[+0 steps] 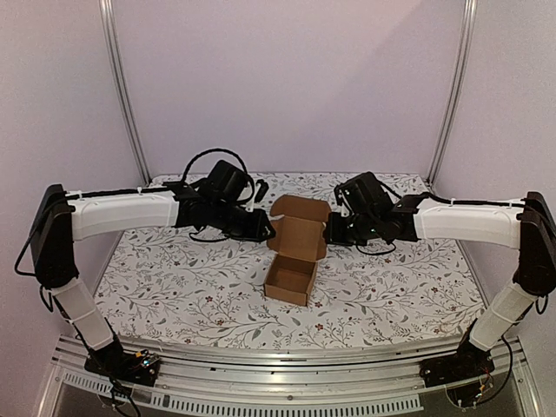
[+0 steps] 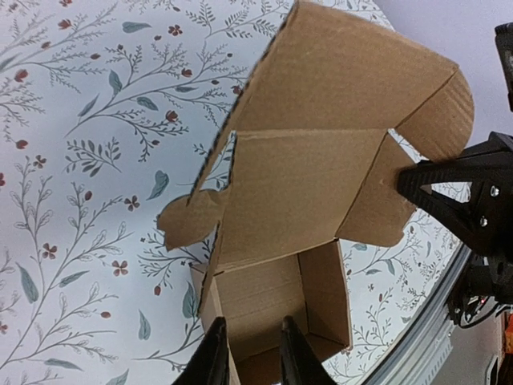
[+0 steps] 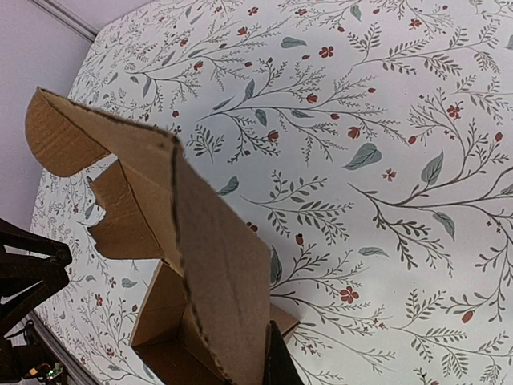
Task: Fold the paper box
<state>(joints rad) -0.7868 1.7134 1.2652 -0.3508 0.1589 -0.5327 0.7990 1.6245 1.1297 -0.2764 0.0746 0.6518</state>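
Observation:
The paper box (image 1: 294, 252) is brown cardboard in the middle of the table. Its tray (image 1: 289, 280) is open and its lid (image 1: 298, 233) stands upright behind it, with a flap bent at the top. My left gripper (image 1: 266, 231) is at the lid's left edge. In the left wrist view its fingers (image 2: 215, 357) stand a little apart over the tray (image 2: 264, 301) with nothing between them. My right gripper (image 1: 328, 233) is at the lid's right edge. One finger (image 3: 277, 365) shows against the lid panel (image 3: 216, 281), which hides the other.
The table has a white cloth with a leaf and flower print (image 1: 174, 269). Metal posts (image 1: 126, 95) and pale walls stand behind, and a metal rail (image 1: 287, 360) runs along the near edge. Black cables (image 1: 204, 161) loop over the left wrist.

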